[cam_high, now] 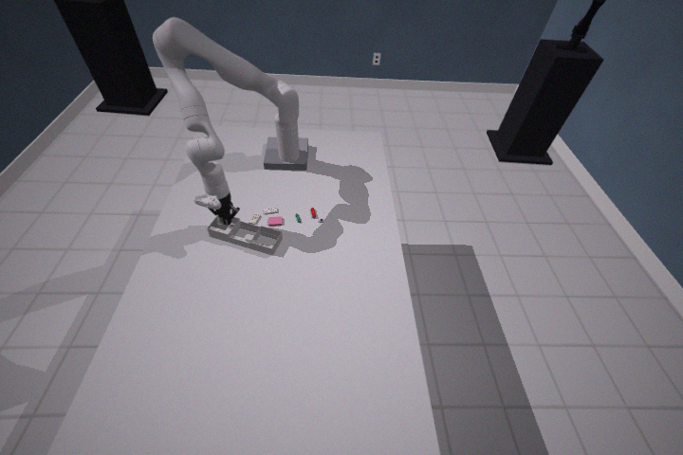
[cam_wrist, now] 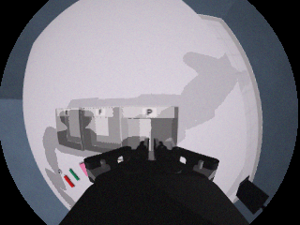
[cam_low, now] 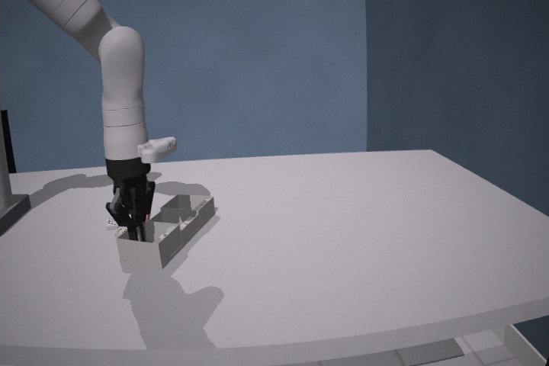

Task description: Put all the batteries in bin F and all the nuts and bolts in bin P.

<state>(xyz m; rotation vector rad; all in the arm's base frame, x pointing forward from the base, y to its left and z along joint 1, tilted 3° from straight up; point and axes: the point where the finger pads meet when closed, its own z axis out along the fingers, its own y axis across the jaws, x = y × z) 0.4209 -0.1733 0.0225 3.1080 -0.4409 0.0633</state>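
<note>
My gripper (cam_high: pixel 226 221) (cam_low: pixel 137 237) (cam_wrist: pixel 151 143) points down with its fingertips inside the bin marked P (cam_high: pixel 218 232) (cam_low: pixel 141 254) (cam_wrist: pixel 149 112). It is slightly open, and I see nothing between the fingers. The bin marked F (cam_high: pixel 243 242) (cam_wrist: pixel 100 112) is the middle compartment of the same tray. A red battery-like cylinder (cam_high: pixel 313 213) (cam_wrist: pixel 69 181) and a green one (cam_high: pixel 298 217) (cam_wrist: pixel 74 174) lie on the table. A small greyish thing (cam_high: pixel 321 220) (cam_wrist: pixel 59 172), perhaps a nut, lies near them. The fingers hide part of bin P, and its contents cannot be made out.
A third bin (cam_high: pixel 267 248) (cam_wrist: pixel 67 112) adjoins bin F; its letter is unclear. A pink block (cam_high: pixel 275 221) (cam_wrist: pixel 83 169), a white domino (cam_high: pixel 270 210) (cam_low: pixel 111 223) and a cream domino (cam_high: pixel 254 218) (cam_low: pixel 120 231) lie between the tray and the arm's base (cam_high: pixel 286 160).
</note>
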